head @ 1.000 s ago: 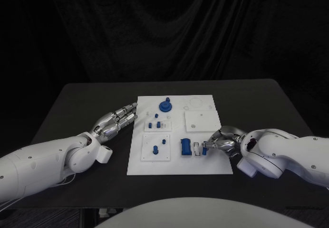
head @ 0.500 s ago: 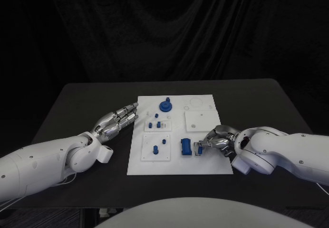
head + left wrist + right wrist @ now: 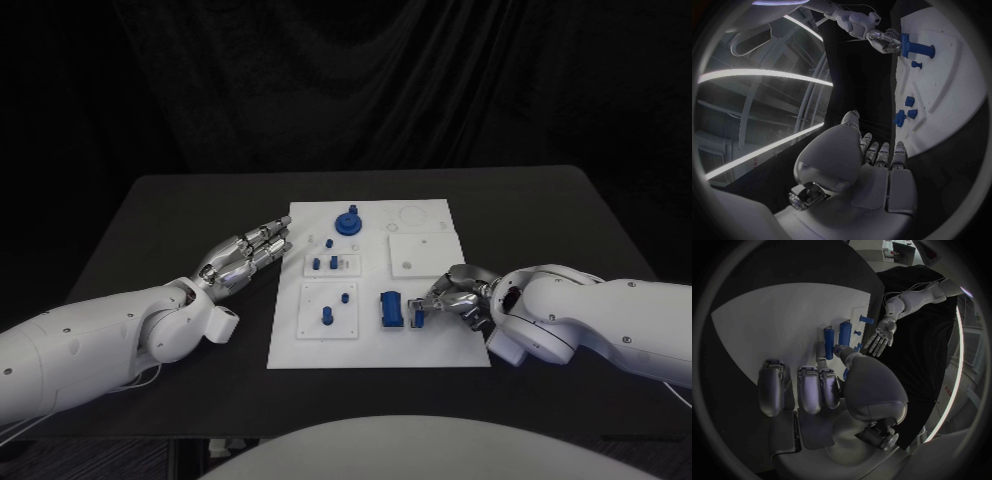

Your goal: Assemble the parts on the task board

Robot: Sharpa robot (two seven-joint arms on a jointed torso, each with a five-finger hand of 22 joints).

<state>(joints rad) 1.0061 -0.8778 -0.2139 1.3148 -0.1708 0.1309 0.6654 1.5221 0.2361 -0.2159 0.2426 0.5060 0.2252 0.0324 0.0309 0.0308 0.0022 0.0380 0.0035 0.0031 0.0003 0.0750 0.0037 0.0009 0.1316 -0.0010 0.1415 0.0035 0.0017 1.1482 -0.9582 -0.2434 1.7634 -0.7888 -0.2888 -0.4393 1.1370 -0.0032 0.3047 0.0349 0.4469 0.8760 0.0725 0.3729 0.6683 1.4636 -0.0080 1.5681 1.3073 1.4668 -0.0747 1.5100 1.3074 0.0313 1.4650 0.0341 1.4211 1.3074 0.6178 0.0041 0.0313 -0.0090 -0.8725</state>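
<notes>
The white task board (image 3: 433, 350) lies mid-table. On it are a blue knob (image 3: 348, 220), several small blue parts (image 3: 330, 262), a blue peg (image 3: 327, 318) and an upright blue block (image 3: 391, 308). My right hand (image 3: 456, 298) hovers above the board's right side and pinches a small blue part (image 3: 420, 313) at its fingertips, right beside the blue block. In the right wrist view the thumb (image 3: 842, 353) reaches to the blue block (image 3: 844, 332). My left hand (image 3: 248, 252) hovers flat just off the board's left edge, fingers spread, holding nothing.
The black table (image 3: 173, 210) has bare room on both sides of the board. A square white inset plate (image 3: 424, 254) sits on the board behind my right hand. The left wrist view shows the board's edge (image 3: 954, 100) with my right hand (image 3: 882, 40) far off.
My right hand has moved a little left above the board, bringing the small blue part closer to the blue block. The left hand has not moved.
</notes>
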